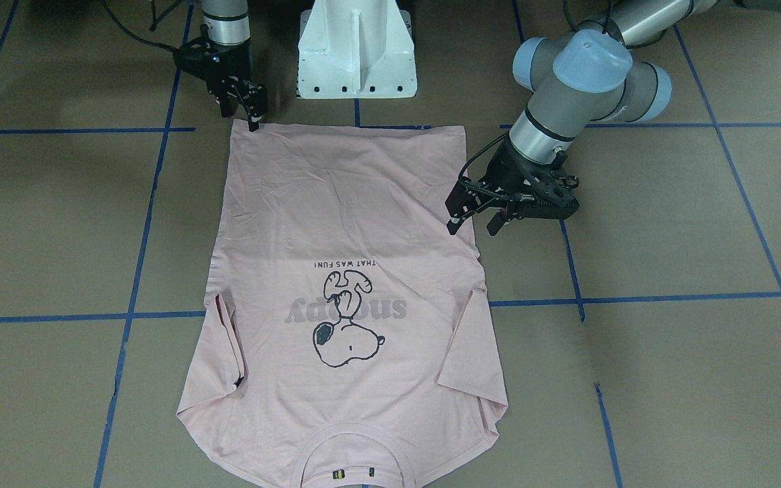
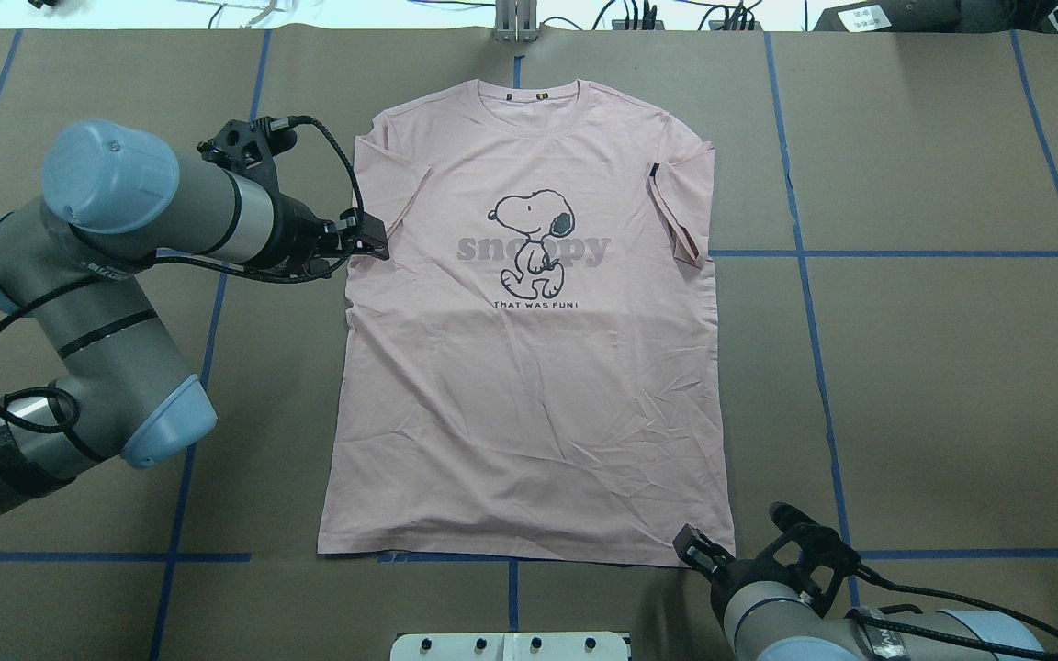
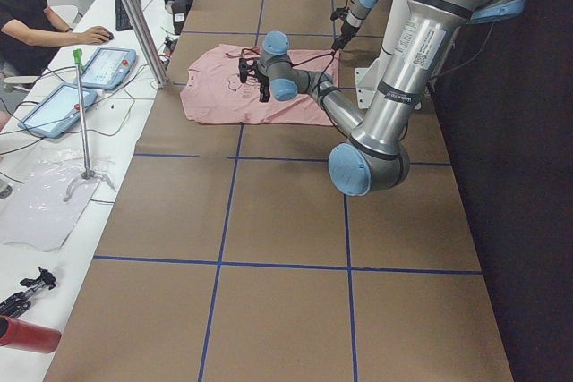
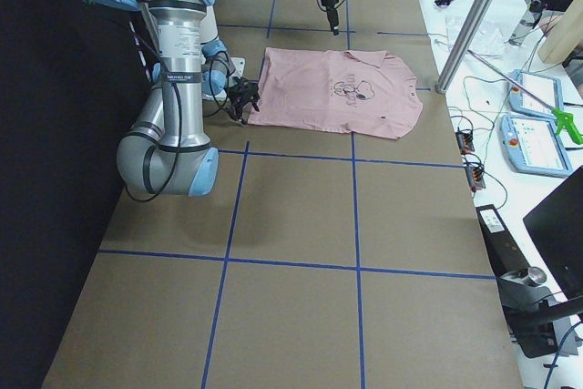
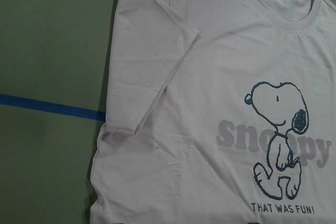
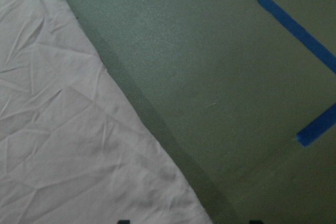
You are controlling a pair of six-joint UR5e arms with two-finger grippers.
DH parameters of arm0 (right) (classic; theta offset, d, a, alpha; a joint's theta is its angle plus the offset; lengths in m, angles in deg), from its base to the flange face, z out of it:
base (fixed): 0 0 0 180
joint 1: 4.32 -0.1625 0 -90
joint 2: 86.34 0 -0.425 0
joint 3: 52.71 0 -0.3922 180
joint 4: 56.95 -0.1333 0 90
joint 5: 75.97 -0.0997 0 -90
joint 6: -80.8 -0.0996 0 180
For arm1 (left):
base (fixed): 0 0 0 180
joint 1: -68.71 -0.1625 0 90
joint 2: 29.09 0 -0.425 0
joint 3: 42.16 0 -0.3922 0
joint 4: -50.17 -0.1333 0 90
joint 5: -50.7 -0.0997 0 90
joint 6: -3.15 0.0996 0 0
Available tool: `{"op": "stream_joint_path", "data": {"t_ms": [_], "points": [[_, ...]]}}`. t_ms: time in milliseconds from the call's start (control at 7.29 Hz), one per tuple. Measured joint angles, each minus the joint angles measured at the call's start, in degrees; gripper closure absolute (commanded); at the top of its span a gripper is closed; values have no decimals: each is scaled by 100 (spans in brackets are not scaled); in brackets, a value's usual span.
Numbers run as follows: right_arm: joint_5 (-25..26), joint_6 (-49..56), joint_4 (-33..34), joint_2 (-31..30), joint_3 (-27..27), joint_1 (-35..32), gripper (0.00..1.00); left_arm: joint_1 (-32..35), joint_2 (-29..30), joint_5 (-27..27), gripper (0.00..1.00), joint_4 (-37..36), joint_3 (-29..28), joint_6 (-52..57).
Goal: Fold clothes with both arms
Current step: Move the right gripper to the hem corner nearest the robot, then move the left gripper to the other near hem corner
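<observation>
The pale pink Snoopy T-shirt (image 2: 529, 386) lies flat, print up, collar away from the robot and both sleeves folded inward. It also shows in the front view (image 1: 343, 203). My left gripper (image 2: 375, 240) is open and empty well above the shirt's left side edge, below the folded sleeve; the front view (image 1: 475, 222) shows its fingers apart. My right gripper (image 2: 696, 548) is open and empty at the hem's right corner, also seen in the front view (image 1: 248, 114). The right wrist view shows the side edge (image 6: 63, 145) and two dark fingertips apart.
The white pedestal base (image 1: 356, 51) stands at the near edge by the hem. Blue tape lines (image 2: 906, 253) cross the brown table. An operator (image 3: 31, 15), tablets (image 3: 107, 64) and a metal pole (image 3: 134, 15) are beyond the collar end.
</observation>
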Motion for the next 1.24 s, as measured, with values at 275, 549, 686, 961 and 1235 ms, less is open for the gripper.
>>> {"op": "stream_joint_path", "data": {"t_ms": [275,549,686,961,1235], "points": [[-3,0,7,-22,-15,-3,100,-1,3,-5,17,-6,-14,-6],[-14,2,5,-48,14,-4,100,-1,7,-7,17,-7,-41,-7],[-17,2,7,-47,58,-4,100,-1,8,-7,17,-9,-44,-11],[-26,24,9,-44,240,-10,100,-40,-73,-213,17,-99,158,-419],[-31,68,10,-54,477,-21,100,-626,-401,-945,17,-472,725,-1315]]}}
